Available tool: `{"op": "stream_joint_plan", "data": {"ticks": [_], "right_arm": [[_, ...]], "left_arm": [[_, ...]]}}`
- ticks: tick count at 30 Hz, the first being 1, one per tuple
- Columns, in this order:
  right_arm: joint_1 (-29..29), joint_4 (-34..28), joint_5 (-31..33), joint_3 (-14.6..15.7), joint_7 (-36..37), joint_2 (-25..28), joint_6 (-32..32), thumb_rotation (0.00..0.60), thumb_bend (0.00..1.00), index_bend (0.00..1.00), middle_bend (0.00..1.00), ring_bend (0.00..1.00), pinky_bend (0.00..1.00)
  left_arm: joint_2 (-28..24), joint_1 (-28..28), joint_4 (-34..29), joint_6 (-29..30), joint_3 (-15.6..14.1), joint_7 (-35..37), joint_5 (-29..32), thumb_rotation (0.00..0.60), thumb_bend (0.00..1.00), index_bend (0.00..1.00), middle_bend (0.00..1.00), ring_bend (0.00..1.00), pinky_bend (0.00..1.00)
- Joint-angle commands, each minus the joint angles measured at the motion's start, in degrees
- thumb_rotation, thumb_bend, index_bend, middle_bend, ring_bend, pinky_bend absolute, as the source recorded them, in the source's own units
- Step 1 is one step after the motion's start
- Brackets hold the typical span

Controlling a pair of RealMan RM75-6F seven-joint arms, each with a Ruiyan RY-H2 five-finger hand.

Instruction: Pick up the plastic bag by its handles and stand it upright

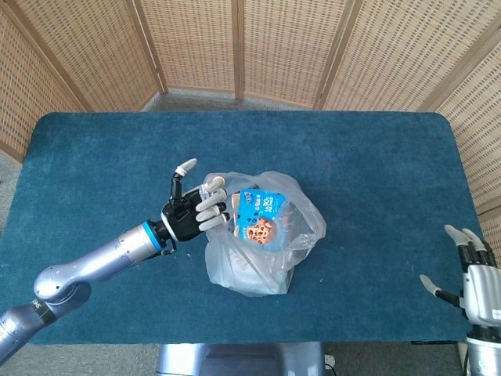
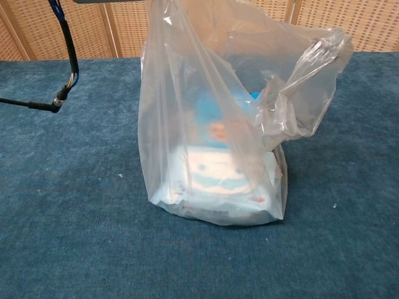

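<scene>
The clear plastic bag (image 1: 262, 251) stands upright on the blue table (image 1: 376, 172), its mouth wide. Inside lie a blue cookie packet (image 1: 258, 215) and a white-and-blue pack (image 2: 218, 177). My left hand (image 1: 192, 211) is at the bag's left rim and holds the left handle (image 1: 213, 186) up; only the thumb sticks out. In the chest view that handle (image 2: 163, 18) runs taut out of the top edge, and the other handle (image 2: 315, 68) hangs free on the right. My right hand (image 1: 470, 274) is open at the table's front right corner, far from the bag.
Wicker screens (image 1: 235, 47) stand behind the table. A black cable (image 2: 65, 68) from my left arm hangs over the table's left part in the chest view. Bare blue cloth (image 2: 75, 237) lies around the bag on all sides.
</scene>
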State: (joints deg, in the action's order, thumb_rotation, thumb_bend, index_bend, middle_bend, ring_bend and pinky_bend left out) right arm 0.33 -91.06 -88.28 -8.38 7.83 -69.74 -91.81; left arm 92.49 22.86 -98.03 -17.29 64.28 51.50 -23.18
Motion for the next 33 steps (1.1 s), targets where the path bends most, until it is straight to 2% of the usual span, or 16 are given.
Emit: {"op": "stream_joint_plan", "data": {"ticks": [1,7,13,33], "right_arm": [[2.6,1.7,-1.0,-1.0,2.6,-0.9,2.1,0.600,0.17,0.14,0.21,0.14,0.12],[6.8,3.4,-1.5,-2.2,3.8,-2.2,5.9,0.600,0.17,0.14,0.21,0.14,0.12],[9.5,4.1,-1.4,-2.1,2.8,-4.2,8.6,0.600,0.16,0.14,0.21,0.13,0.12],[16.3,6.2,-1.3,-3.4,4.3,-12.9,11.1,0.600,0.14,0.14,0.21,0.13,0.12]], "left_arm": [[-0.7,-1.0,-0.3,-0.9,-0.6,-1.4,0.2,0.000,0.33,0.66,0.84,0.96,0.94],[-2.0,-1.6,-1.0,0.2,-1.9,-3.1,0.0,0.000,0.33,0.66,0.84,0.96,0.94],[-3.1,-1.6,-1.6,0.7,-2.9,-5.1,-0.5,0.000,0.33,0.66,0.84,0.95,0.94],[-3.8,-0.3,-1.9,2.1,-6.8,-8.4,-0.2,0.000,0.33,0.66,0.84,0.96,0.94]]}}
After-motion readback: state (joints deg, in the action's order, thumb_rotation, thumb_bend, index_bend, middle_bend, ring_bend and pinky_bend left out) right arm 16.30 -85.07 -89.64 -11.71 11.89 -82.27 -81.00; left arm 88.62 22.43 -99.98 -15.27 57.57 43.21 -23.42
